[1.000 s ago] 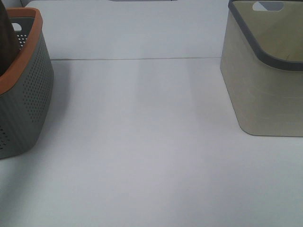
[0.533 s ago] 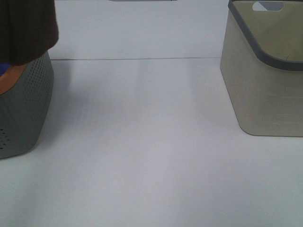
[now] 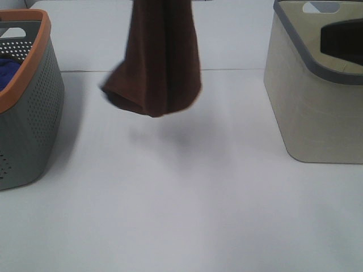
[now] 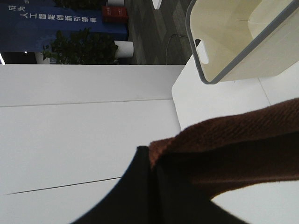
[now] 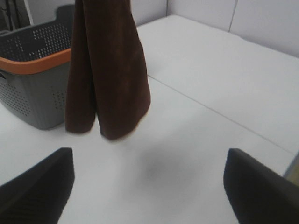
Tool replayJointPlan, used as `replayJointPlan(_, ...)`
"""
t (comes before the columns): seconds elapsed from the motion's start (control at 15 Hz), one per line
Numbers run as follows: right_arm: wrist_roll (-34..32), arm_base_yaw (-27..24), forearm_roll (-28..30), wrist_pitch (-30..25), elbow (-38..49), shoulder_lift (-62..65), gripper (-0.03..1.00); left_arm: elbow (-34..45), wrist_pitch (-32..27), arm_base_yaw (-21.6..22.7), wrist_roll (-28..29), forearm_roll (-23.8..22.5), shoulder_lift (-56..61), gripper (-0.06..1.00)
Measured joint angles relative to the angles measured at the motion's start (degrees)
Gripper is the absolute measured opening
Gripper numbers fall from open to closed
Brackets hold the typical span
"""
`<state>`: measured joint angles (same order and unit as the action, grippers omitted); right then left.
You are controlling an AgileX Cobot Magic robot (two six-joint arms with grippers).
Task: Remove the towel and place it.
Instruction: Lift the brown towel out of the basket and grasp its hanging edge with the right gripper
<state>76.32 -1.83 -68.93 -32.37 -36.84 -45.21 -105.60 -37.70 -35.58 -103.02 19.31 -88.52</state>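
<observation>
The dark reddish-brown towel (image 3: 156, 62) hangs folded in the air above the middle of the table, its lower end clear of the surface. It is held from above the exterior view's top edge. In the left wrist view my left gripper (image 4: 154, 163) is shut on the towel (image 4: 233, 149), with a black finger (image 4: 140, 191) pressed against it. My right gripper (image 5: 149, 186) is open and empty, its fingertips (image 5: 37, 186) far apart, and it faces the hanging towel (image 5: 110, 70) from a distance.
A grey perforated basket with an orange rim (image 3: 28, 113) stands at the left and holds a blue cloth (image 3: 11, 68). A beige basket with a grey rim (image 3: 317, 102) stands at the right; a dark shape (image 3: 343, 37) shows over its opening.
The towel has moved right, from over the grey basket to above the table's middle. The blue cloth in that basket now shows. A dark shape has appeared over the beige basket.
</observation>
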Motion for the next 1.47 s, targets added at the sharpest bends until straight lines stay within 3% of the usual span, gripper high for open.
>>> replayJointPlan(0.2,15.4,0.0,-12.7,-0.1,0.0,-4.1,0.76,0.0,0.1,-2.1,0.0,0.1,-1.2,0.0)
replayJointPlan(0.4,22.6,0.0,-18.4,-1.1,0.0,-7.4,0.76,0.0,-0.9,-4.6,0.0,0.4,-2.6,0.0)
replayJointPlan(0.73,28.4,0.0,-20.7,-12.3,0.0,-13.3,0.76,0.0,-0.9,-6.4,-3.7,0.7,-5.6,0.0)
replayJointPlan(0.87,30.3,0.0,-22.1,-20.3,0.0,-16.0,0.76,0.0,-0.7,-6.5,-4.0,0.7,-5.8,0.0)
replayJointPlan(1.07,31.7,0.1,-24.5,-25.0,0.0,-16.0,0.76,0.0,-0.7,-6.5,-4.0,0.7,-5.8,0.0)
replayJointPlan(1.27,33.1,1.3,-25.9,-25.9,0.0,-17.4,0.76,0.0,-0.7,-7.4,-4.1,0.9,-5.8,0.0)
replayJointPlan(1.47,37.6,5.7,-27.6,-19.4,-1.0,-23.2,0.76,0.0,-0.7,-8.0,-4.1,1.1,-5.8,0.0)
